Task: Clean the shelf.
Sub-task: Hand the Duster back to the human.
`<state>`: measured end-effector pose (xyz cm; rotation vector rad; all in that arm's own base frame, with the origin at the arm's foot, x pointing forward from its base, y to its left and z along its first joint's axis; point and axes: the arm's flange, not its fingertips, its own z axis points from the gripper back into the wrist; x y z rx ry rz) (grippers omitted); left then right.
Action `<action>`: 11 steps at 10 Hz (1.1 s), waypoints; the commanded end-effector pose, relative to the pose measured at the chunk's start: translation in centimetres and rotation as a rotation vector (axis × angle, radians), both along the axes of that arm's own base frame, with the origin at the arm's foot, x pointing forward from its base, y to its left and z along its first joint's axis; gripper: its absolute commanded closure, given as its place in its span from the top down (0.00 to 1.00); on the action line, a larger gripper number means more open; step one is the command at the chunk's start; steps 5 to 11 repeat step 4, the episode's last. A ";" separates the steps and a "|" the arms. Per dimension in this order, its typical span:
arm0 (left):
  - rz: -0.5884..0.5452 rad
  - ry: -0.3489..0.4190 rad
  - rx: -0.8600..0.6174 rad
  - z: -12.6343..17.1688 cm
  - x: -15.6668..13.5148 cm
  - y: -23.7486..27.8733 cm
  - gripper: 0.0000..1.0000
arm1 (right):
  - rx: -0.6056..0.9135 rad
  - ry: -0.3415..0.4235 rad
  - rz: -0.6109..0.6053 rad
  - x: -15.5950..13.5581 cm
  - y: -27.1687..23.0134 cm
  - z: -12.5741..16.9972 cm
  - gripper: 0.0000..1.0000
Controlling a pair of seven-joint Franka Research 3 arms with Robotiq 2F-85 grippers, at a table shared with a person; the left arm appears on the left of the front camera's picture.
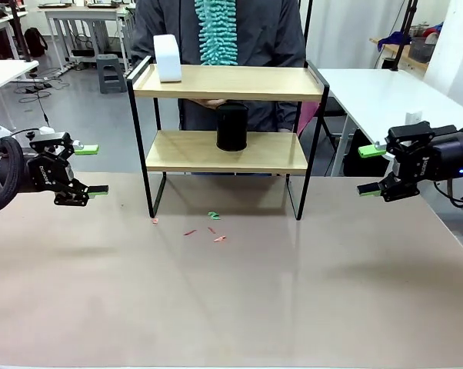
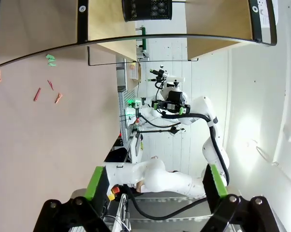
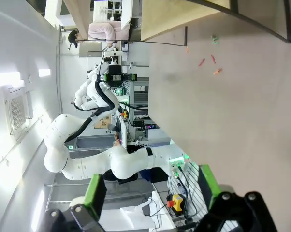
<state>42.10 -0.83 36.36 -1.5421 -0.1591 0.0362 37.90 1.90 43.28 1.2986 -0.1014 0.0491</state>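
Wooden boards of the shelf (image 1: 224,152) stand mid-counter (image 1: 231,300), far side. I read no clear print anywhere. My left gripper (image 1: 89,170) hovers at the left edge, my right gripper (image 1: 371,171) at the right, both level, pointing inward, wide open, empty.

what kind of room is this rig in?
Most likely a robotics lab or shared workshop, not a home. Behind the shelf stand rows of white work tables with cables on the floor. The left wrist view shows another white robot arm farther off. A person stands across the table.
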 end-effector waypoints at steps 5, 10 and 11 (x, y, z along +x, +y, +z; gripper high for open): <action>0.002 -0.020 0.003 0.2 -0.1 -0.1 1.00 | -0.007 0.006 -0.010 -0.2 0.3 0.2 1.00; 0.002 -0.020 0.003 0.2 -0.1 -0.1 1.00 | -0.007 0.006 -0.010 -0.2 0.3 0.2 1.00; 0.002 -0.020 0.003 0.2 -0.1 -0.1 1.00 | -0.007 0.006 -0.010 -0.2 0.3 0.2 1.00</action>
